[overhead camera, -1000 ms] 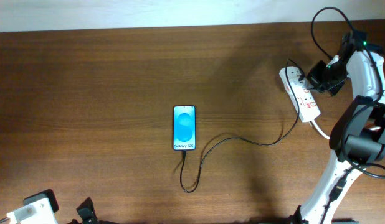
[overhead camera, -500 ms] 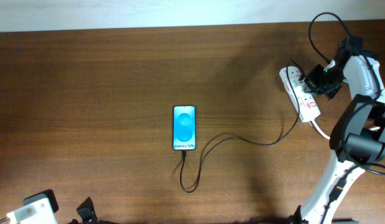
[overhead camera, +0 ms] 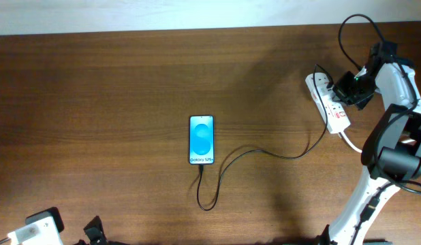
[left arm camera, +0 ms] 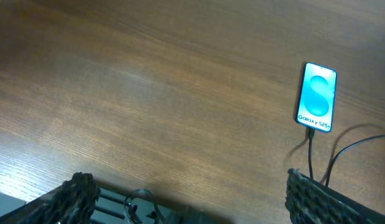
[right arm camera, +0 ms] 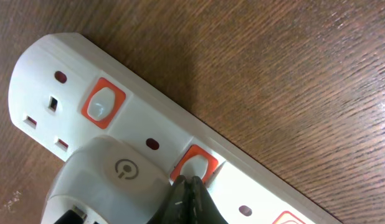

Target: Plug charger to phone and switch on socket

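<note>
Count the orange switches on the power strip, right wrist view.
3 switches: one by the empty end outlet, one at the right gripper beside the white plug, one cut off at bottom. Others may be hidden.

The right arm [overhead camera: 398, 82] has white shells with black joints and a dark grey elbow block. A thin black cable [overhead camera: 361, 16] loops off its wrist. The right hand [right arm camera: 189, 198] ends in dark, tapering tips. The left hand [left arm camera: 190, 203] has black, ribbed, knobbly fingers [left arm camera: 77, 198].

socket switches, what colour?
Switches: orange-red frame, whitish rocker centre, on the white socket. Best in the right wrist view.
</note>
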You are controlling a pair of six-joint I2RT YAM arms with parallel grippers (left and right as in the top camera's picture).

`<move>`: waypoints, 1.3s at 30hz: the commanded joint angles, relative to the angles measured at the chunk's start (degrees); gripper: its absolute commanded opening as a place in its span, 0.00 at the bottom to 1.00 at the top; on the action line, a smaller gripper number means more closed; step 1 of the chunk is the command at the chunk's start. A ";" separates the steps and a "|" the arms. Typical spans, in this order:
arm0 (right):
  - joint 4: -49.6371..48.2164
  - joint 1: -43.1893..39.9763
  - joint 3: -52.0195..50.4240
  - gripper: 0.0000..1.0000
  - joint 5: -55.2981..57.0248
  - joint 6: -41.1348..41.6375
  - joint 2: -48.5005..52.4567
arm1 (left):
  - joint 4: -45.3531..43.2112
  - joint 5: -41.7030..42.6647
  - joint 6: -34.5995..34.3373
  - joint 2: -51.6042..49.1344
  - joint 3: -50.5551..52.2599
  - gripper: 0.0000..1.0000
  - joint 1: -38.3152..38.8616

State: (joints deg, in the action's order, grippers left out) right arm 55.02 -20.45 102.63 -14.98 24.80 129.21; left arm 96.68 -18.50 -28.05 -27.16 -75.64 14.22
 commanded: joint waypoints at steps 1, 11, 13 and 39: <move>-0.74 0.94 -5.29 0.04 0.85 1.25 2.45 | 0.00 -0.79 0.33 0.02 -0.17 0.99 -0.13; 4.09 0.76 -3.30 0.04 1.07 0.94 2.19 | 0.00 -0.79 0.33 0.02 -0.17 0.99 -0.13; 7.82 0.76 -0.55 0.04 3.06 0.98 1.64 | 0.02 -0.79 0.33 0.02 -0.17 0.99 -0.13; 33.40 -0.52 6.45 0.04 10.97 -4.07 -42.97 | 0.02 -0.79 0.33 0.02 -0.17 0.99 -0.13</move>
State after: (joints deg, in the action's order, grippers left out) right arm 86.54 -21.28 108.33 -4.97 23.53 91.61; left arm 96.66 -18.50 -28.05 -27.16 -75.64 14.22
